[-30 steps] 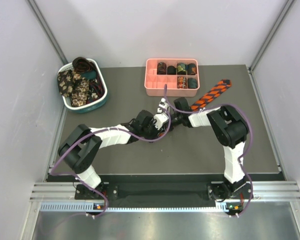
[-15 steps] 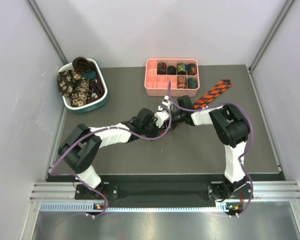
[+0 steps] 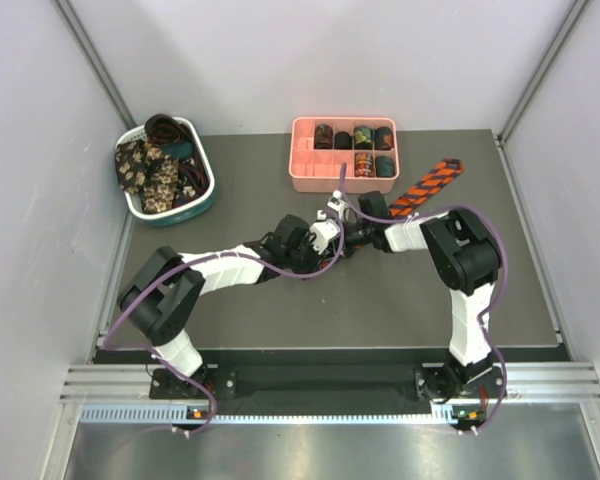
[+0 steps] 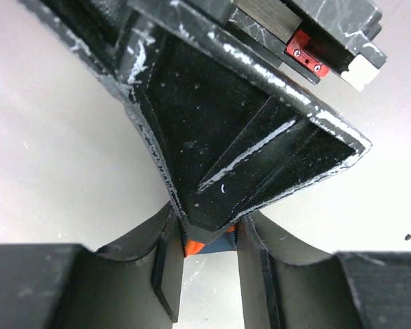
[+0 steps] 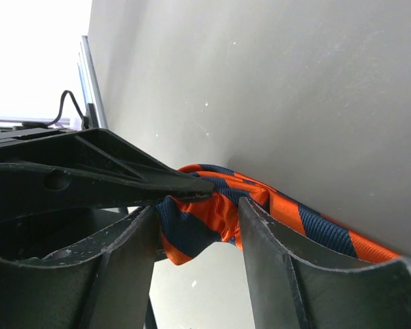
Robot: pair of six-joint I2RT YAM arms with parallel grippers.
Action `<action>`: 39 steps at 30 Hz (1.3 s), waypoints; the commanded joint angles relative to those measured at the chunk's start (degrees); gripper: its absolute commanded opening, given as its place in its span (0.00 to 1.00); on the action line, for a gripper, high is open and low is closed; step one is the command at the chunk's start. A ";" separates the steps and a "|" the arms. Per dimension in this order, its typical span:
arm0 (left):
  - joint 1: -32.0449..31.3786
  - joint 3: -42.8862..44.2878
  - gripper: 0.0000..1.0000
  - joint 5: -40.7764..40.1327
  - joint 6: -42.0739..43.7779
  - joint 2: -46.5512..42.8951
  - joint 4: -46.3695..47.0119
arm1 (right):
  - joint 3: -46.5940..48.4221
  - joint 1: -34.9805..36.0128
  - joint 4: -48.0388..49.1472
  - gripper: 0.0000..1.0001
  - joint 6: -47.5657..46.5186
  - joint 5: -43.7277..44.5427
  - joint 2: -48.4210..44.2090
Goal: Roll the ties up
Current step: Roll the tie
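Observation:
The orange-red and black striped tie lies as a long strip on the dark table, running from the back right towards the middle. Its near end is bunched between my two grippers at the table's centre. My right gripper is part open around a folded bunch of this tie. My left gripper meets it tip to tip and pinches a small bit of the same tie. In the top view the left gripper and the right gripper touch, and the tie's end is hidden under them.
A pink compartment tray at the back centre holds several rolled ties. A white-and-teal basket at the back left holds floral and dark ties. White walls close in the table's sides.
Both grippers have shifted slightly to the right and towards the back, still together on the tie's end. The striped strip has shortened a little.

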 commanded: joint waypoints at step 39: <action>0.25 0.98 0.32 -1.00 -1.29 1.35 -4.13 | -3.36 -2.18 3.77 0.44 0.66 -0.22 -4.34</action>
